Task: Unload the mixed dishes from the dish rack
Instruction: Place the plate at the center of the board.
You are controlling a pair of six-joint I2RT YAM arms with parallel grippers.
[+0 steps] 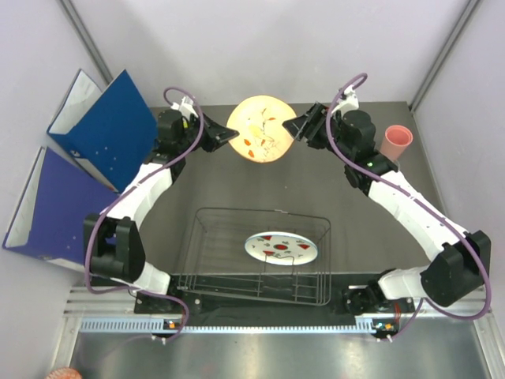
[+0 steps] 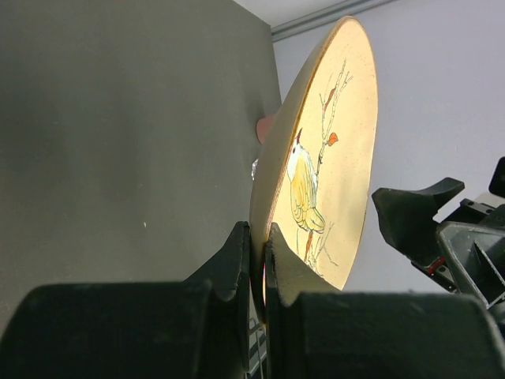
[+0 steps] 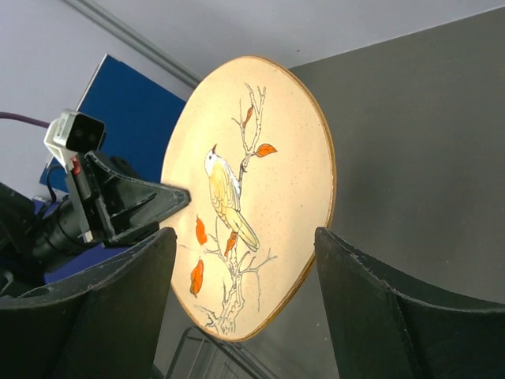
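Top external view: the pale orange-tan plate (image 1: 263, 128) was at the upper centre of the frame, over the far part of the dark table (image 1: 237, 185), with its painted face turned up toward the camera. The left gripper (image 1: 231, 136) was clamped on its left rim. The right gripper (image 1: 296, 126) was at its right rim with the jaws apart. The dish rack (image 1: 197, 237) sat at the lower centre between the arm bases, with the white plate (image 1: 281, 247) with red marks lying inside it. The salmon-pink cup (image 1: 396, 140) stood at the upper right, and the blue binders (image 1: 110, 130) leaned at the left.

Left wrist view: the left gripper (image 2: 259, 253) had its jaws pressed tight on the lower rim of the pale orange-tan plate (image 2: 323, 158), which rose on edge up the middle of the frame, bird design facing right. One black finger of the right gripper (image 2: 414, 213) showed at the right, near the plate. Whether it touched could not be told.

Right wrist view: the pale orange-tan plate (image 3: 252, 189) filled the centre. The right gripper (image 3: 245, 237) had its jaws wide apart, one finger at each lower corner and the plate's lower part between them. The left gripper (image 3: 170, 201) pinched the rim at the left, in front of one of the blue binders (image 3: 134, 110).
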